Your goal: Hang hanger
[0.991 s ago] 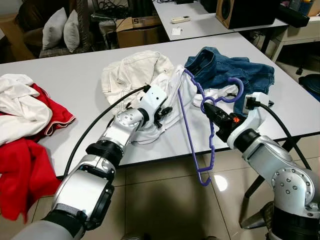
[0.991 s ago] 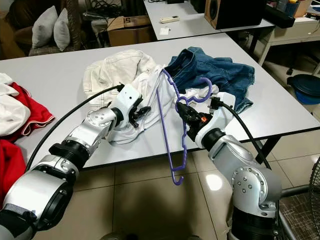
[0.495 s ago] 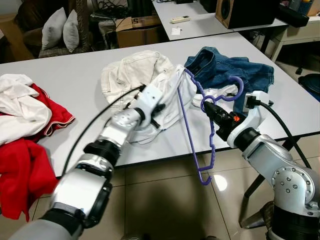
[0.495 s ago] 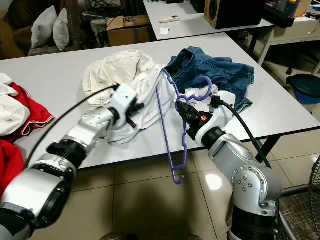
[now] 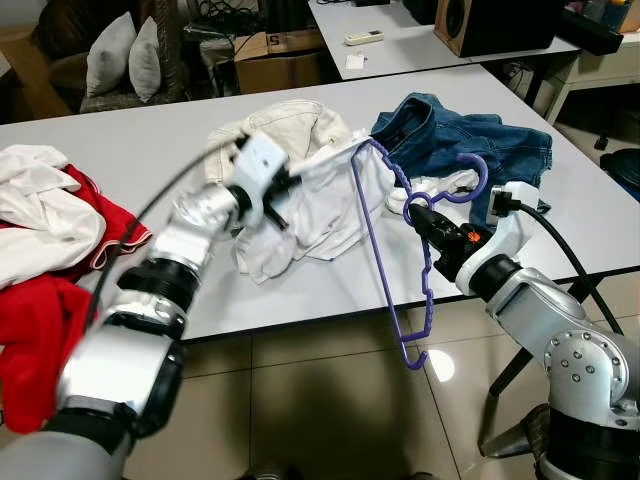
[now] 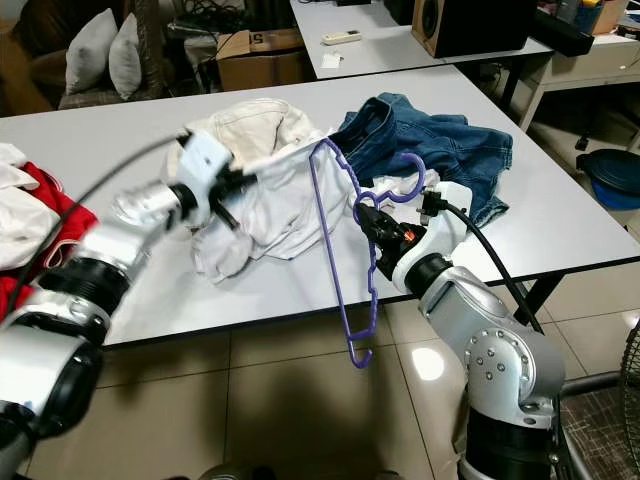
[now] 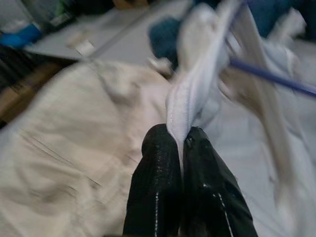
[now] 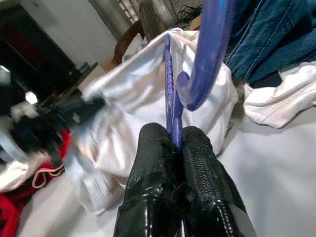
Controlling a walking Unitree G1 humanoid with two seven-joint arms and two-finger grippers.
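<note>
A purple plastic hanger (image 5: 418,270) is held upright over the table's front edge, its lower end hanging below the tabletop. My right gripper (image 5: 418,212) is shut on it just under the hook (image 8: 197,74). A white garment (image 5: 310,205) lies on the grey table (image 5: 150,150), one part draped over the hanger's far shoulder. My left gripper (image 5: 285,185) is shut on a fold of that garment (image 7: 190,106) and lifts it left of the hanger.
Blue jeans (image 5: 455,145) lie behind the hanger and a cream garment (image 5: 275,125) behind the white one. Red and white clothes (image 5: 45,240) hang over the table's left end. Another table with a black box (image 5: 500,25) stands behind. Tiled floor (image 5: 330,410) lies below.
My left gripper has swung up and to the left, pulling the white garment with it and stretching it away from the hanger. The right gripper and hanger have stayed in place.
</note>
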